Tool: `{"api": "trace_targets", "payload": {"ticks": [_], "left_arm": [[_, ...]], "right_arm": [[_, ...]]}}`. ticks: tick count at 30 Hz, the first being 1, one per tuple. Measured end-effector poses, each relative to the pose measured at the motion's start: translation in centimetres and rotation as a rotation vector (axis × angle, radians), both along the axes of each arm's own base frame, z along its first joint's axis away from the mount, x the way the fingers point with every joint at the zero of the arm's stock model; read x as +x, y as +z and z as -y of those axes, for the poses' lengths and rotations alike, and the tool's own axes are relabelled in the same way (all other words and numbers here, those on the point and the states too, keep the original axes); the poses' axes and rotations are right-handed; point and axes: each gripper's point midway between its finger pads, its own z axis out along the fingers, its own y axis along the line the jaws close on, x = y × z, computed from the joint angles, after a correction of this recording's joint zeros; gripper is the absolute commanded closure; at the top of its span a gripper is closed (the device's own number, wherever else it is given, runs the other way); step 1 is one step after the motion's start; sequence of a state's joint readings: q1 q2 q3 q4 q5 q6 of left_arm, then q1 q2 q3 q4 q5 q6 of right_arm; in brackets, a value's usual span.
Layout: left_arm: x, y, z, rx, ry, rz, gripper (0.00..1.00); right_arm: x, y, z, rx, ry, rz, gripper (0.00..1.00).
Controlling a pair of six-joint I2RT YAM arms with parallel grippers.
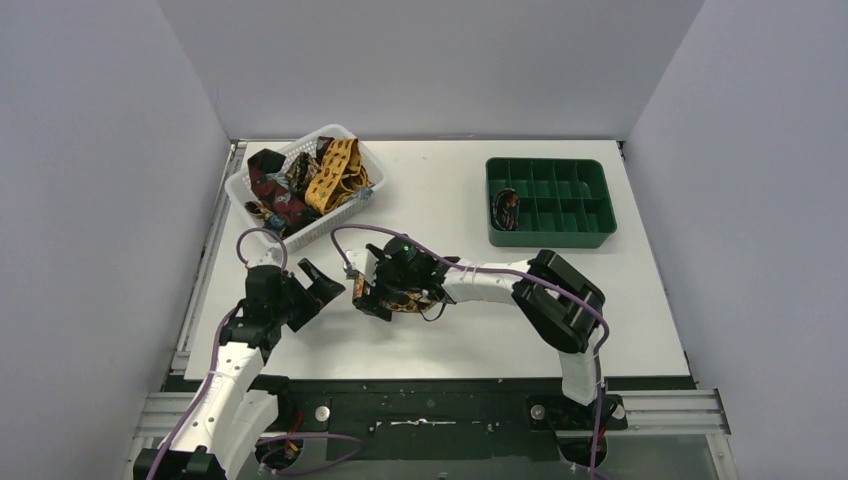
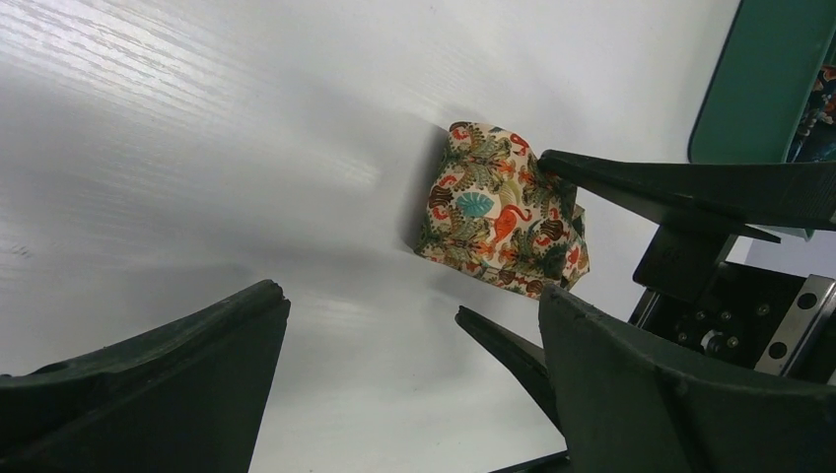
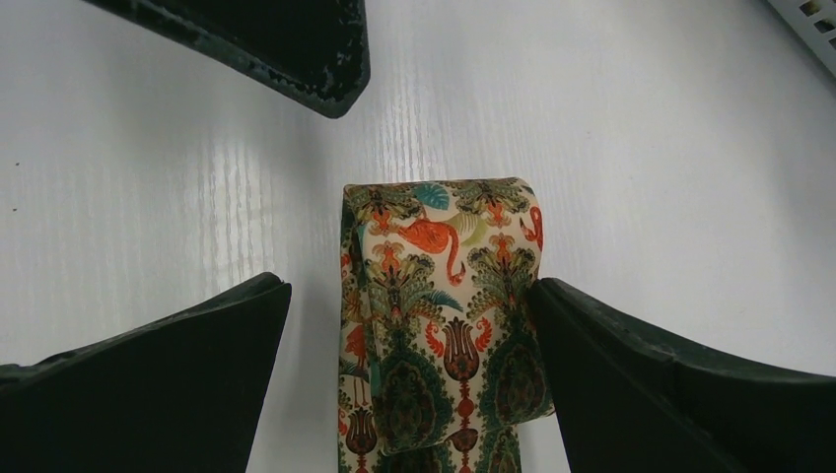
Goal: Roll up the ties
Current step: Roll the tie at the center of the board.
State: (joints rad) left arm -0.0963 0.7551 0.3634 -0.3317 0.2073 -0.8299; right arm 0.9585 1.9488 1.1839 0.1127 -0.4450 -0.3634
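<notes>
A rolled tie with a cream, orange and green print lies on the white table, also seen in the right wrist view and the left wrist view. My right gripper is open and straddles it; the right finger touches the roll's side, and the left finger stands apart from it. My left gripper is open and empty, just left of the roll. Loose ties, dark red and mustard yellow, lie in a white basket.
A green compartment tray stands at the back right with one rolled tie in a left compartment. Purple cables loop over both arms. The table's near edge borders a black rail.
</notes>
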Motion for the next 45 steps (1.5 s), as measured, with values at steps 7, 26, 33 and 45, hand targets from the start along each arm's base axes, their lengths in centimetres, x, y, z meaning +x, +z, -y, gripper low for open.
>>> {"api": "trace_targets", "payload": {"ticks": [7,26,33,45], "left_arm": [[0.0,-0.1,0.1,-0.004,-0.005,-0.002,0.03],[0.3,-0.3,0.3,-0.021,-0.013,-0.003,0.03],[0.1,-0.8,0.6,-0.055,-0.026,-0.001,0.03],[0.2,-1.2,0.8,-0.073,-0.026,0.000,0.03]], "right_arm": [[-0.2,2.1,0.1,0.021,0.019,0.039,0.00],[1.4,1.4,1.7,-0.032,0.048,-0.059,0.00],[1.1,-0.8,1.6,-0.054,0.069,-0.112,0.05],[-0.6,-2.3,1.9,-0.070,0.039,-0.122,0.42]]}}
